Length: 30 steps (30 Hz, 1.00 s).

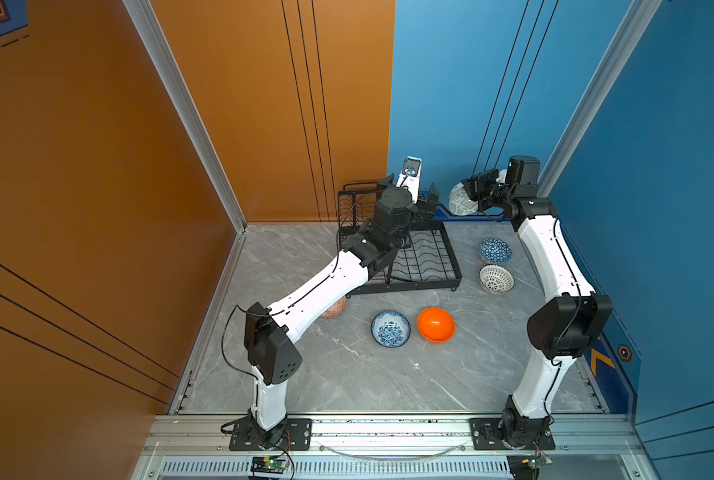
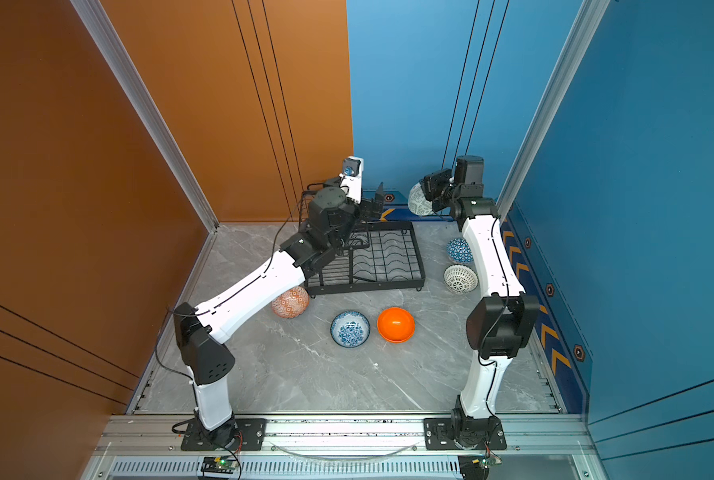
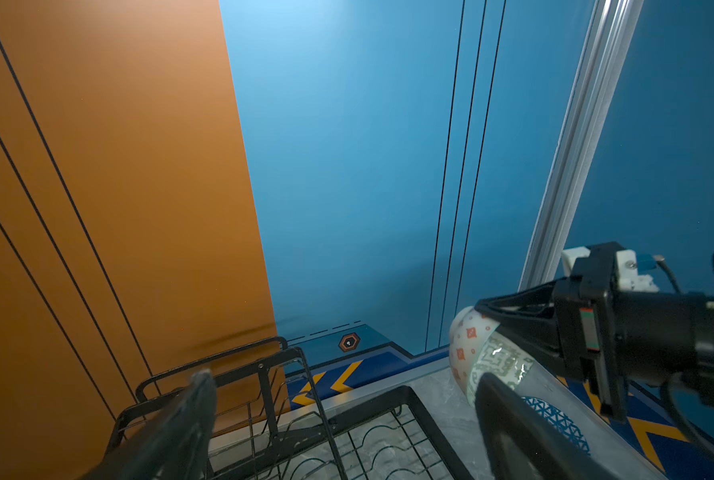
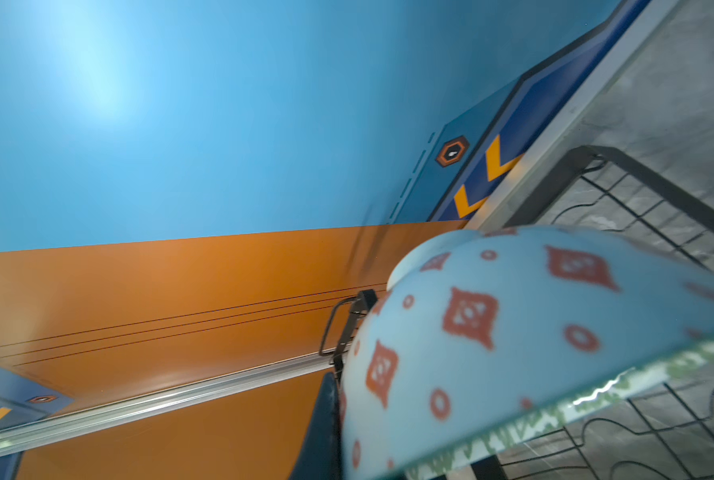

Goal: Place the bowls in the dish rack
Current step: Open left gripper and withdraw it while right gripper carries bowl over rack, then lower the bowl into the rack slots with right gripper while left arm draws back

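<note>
The black wire dish rack (image 1: pixel 430 266) (image 2: pixel 392 257) stands at the back of the table and holds no bowl. My left gripper (image 1: pixel 407 189) (image 3: pixel 347 415) hangs open above its raised tier with nothing between the fingers. To the rack's right, my right gripper (image 1: pixel 471 195) (image 4: pixel 405 453) is shut on the pale green patterned bowl (image 1: pixel 460 201) (image 3: pixel 484 357), held in the air on edge. On the table lie the blue triangle bowl (image 1: pixel 495 250), the lattice bowl (image 1: pixel 496 279), the orange bowl (image 1: pixel 435 324), the blue floral bowl (image 1: pixel 390 328) and the orange diamond bowl (image 2: pixel 290 302), half hidden under my left arm.
Orange wall (image 1: pixel 263 124) and blue wall (image 1: pixel 450 104) close in right behind the rack. An aluminium post (image 1: pixel 588 104) stands at the back right corner, close to my right wrist. A metal rail (image 1: pixel 388 428) runs along the front edge.
</note>
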Each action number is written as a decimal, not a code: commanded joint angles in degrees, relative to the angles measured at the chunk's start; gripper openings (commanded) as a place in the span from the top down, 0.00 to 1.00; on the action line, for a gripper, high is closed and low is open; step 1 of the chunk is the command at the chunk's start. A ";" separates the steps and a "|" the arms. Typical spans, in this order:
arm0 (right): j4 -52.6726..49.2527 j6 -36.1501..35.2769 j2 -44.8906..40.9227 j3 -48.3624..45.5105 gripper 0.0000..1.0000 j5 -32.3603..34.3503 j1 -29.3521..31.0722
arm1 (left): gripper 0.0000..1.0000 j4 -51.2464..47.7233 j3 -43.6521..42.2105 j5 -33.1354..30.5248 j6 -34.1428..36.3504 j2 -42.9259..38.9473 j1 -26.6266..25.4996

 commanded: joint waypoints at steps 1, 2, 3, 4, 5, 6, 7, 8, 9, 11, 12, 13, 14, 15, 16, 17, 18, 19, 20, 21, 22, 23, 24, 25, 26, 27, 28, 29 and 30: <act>9.44 -6.41 -2.35 -4.66 1.00 1.67 1.84 | 0.02 -13.93 3.62 9.32 -9.39 -2.70 3.05; 10.65 -7.97 -2.68 -6.24 1.00 2.40 2.48 | 0.02 -16.30 4.66 11.11 -10.54 -2.85 3.69; 12.30 -8.99 -3.07 -7.97 1.00 3.15 3.10 | 0.02 -18.24 5.45 12.99 -11.61 -2.92 4.31; 13.42 -9.29 -3.27 -10.72 1.00 3.86 3.51 | 0.02 -19.63 5.81 14.95 -12.61 -2.98 4.95; 15.00 -8.88 -3.33 -12.87 1.00 4.32 3.87 | 0.02 -21.35 6.05 17.10 -14.19 -3.14 5.80; 18.02 -7.62 -3.16 -15.24 1.00 4.25 4.05 | 0.02 -22.51 5.75 19.08 -15.97 -3.40 6.70; 20.29 -6.08 -2.88 -17.25 1.00 4.02 4.15 | 0.02 -22.99 5.02 20.72 -17.36 -3.80 7.37; 22.20 -4.46 -2.47 -19.08 1.00 3.84 4.36 | 0.02 -23.38 3.97 22.34 -18.72 -4.35 8.16; 24.65 -3.12 -1.77 -20.41 1.00 3.28 4.57 | 0.02 -23.82 3.02 23.13 -19.55 -4.88 8.76; 26.89 -2.55 -0.76 -21.54 1.00 2.57 5.46 | 0.02 -24.58 1.60 23.83 -20.39 -5.77 9.36; 26.72 -3.28 -0.37 -21.51 1.00 2.73 6.15 | 0.02 -24.84 0.95 24.43 -20.82 -6.16 9.72; 26.86 -3.94 -0.09 -21.42 1.00 2.99 6.70 | 0.02 -25.24 0.62 25.17 -21.25 -6.36 10.13; 26.64 -4.37 0.31 -21.06 1.00 3.38 7.28 | 0.02 -25.73 0.55 26.15 -21.87 -6.46 10.57; 26.54 -4.25 1.01 -20.62 1.00 3.53 7.74 | 0.02 -26.40 0.55 27.00 -22.48 -6.52 11.02; 27.16 -3.72 1.80 -20.33 1.00 3.41 8.14 | 0.02 -26.85 0.51 27.90 -22.87 -6.46 11.41; 28.43 -2.90 2.85 -20.00 1.00 3.18 8.57 | 0.02 -27.40 0.61 29.18 -23.33 -6.33 11.90; 28.81 -2.52 3.58 -19.66 1.00 3.26 8.82 | 0.02 -27.97 0.66 30.17 -23.71 -6.20 12.30; 29.61 -2.24 4.40 -19.27 1.00 3.20 9.07 | 0.02 -28.67 0.93 31.06 -24.02 -6.11 12.76; 30.70 -2.02 5.31 -18.71 1.00 2.93 9.39 | 0.02 -29.14 0.94 31.55 -24.15 -6.17 13.15; 30.91 -1.95 6.41 -17.80 1.00 2.75 9.64 | 0.02 -29.34 0.80 31.76 -24.15 -6.34 13.31; 30.74 -1.97 7.23 -16.85 1.00 2.79 9.85 | 0.02 -29.36 0.48 31.63 -24.22 -6.66 13.51; 30.80 -1.73 8.27 -16.11 1.00 2.89 10.03 | 0.02 -29.38 0.12 31.63 -24.20 -7.03 13.69; 32.14 -1.17 9.02 -15.68 1.00 2.66 10.13 | 0.02 -29.33 -0.13 31.61 -24.26 -7.35 13.87; 33.77 -0.69 10.57 -15.32 1.00 2.53 10.37 | 0.02 -29.38 -0.43 31.68 -24.27 -7.66 13.96; 34.11 -0.56 11.73 -14.65 1.00 2.51 10.69 | 0.02 -29.38 -0.73 31.73 -24.25 -7.94 14.16; 34.74 -0.44 12.56 -14.17 1.00 2.25 10.87 | 0.02 -29.50 -0.88 31.85 -24.37 -8.18 14.26; 36.63 0.09 13.39 -14.04 1.00 2.02 11.21 | 0.02 -29.62 -1.11 31.97 -24.25 -8.31 14.31; 37.65 0.64 14.21 -13.70 1.00 2.10 11.53 | 0.02 -29.87 -1.18 32.13 -24.26 -8.52 14.49; 37.69 0.83 14.79 -13.25 1.00 2.12 11.84 | 0.02 -30.06 -1.15 32.35 -24.28 -8.63 14.55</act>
